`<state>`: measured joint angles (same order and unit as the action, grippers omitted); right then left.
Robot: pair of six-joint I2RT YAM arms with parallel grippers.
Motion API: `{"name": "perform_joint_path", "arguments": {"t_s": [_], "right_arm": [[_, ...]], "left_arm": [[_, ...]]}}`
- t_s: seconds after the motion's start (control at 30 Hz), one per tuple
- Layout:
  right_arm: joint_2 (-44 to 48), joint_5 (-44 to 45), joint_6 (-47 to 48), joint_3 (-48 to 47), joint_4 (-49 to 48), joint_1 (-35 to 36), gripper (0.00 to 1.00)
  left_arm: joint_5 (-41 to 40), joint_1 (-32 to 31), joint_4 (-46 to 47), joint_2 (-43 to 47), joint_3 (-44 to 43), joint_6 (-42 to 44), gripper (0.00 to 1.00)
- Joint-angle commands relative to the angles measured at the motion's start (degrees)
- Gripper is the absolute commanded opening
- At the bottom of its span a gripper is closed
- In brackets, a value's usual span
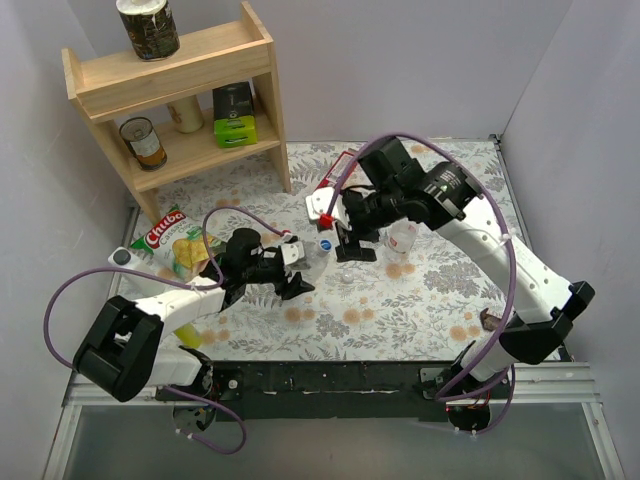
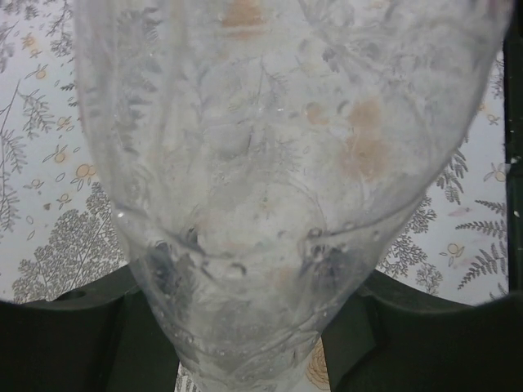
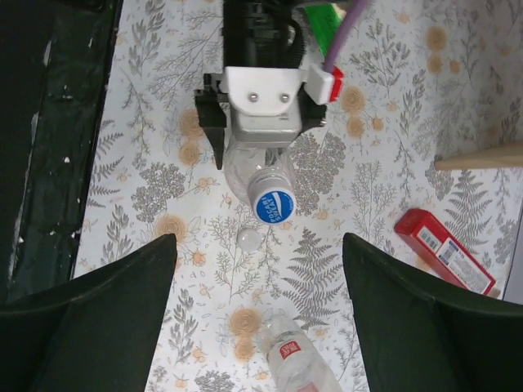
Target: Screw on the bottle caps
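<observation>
Red box [image 3: 445, 249] lies well apart from the blue-capped bottle [image 3: 245, 175].

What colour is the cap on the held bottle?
Blue with white lettering. The cap on the bottle shows best in the right wrist view.

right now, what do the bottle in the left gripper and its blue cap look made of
The bottle: likely thin clear plastic, glossy; the floral tablecloth shows through it. The blue cap: probably opaque moulded plastic, smooth, with white print.
</observation>
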<state>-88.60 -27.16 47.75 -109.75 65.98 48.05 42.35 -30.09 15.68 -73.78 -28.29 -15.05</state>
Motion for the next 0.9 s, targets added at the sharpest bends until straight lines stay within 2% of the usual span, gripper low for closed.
{"name": "perform_joint_path", "arguments": {"t_s": [0.0, 0.17, 0.33, 0.87], "right_arm": [[-0.18, 1.84, 12.28, 5.51, 0.83, 2.48, 0.85], [0.18, 3.95, 15.01, 7.71, -0.23, 4.59, 0.85], [0.18, 3.51, 11.67, 9.29, -3.13, 5.21, 0.91], [1.85, 9.92, 6.31, 14.66, -3.31, 6.26, 0.93]], "left_arm": [[7.83, 0.12, -6.1, -0.31, -3.78, 4.41, 0.0], [10.82, 0.12, -8.03, -0.23, -4.4, 5.73, 0.0], [11.62, 0.12, -8.65, -0.05, -4.84, 4.68, 0.0], [11.09, 0.73, 3.82, -0.05, -1.33, -12.54, 0.0]]}}
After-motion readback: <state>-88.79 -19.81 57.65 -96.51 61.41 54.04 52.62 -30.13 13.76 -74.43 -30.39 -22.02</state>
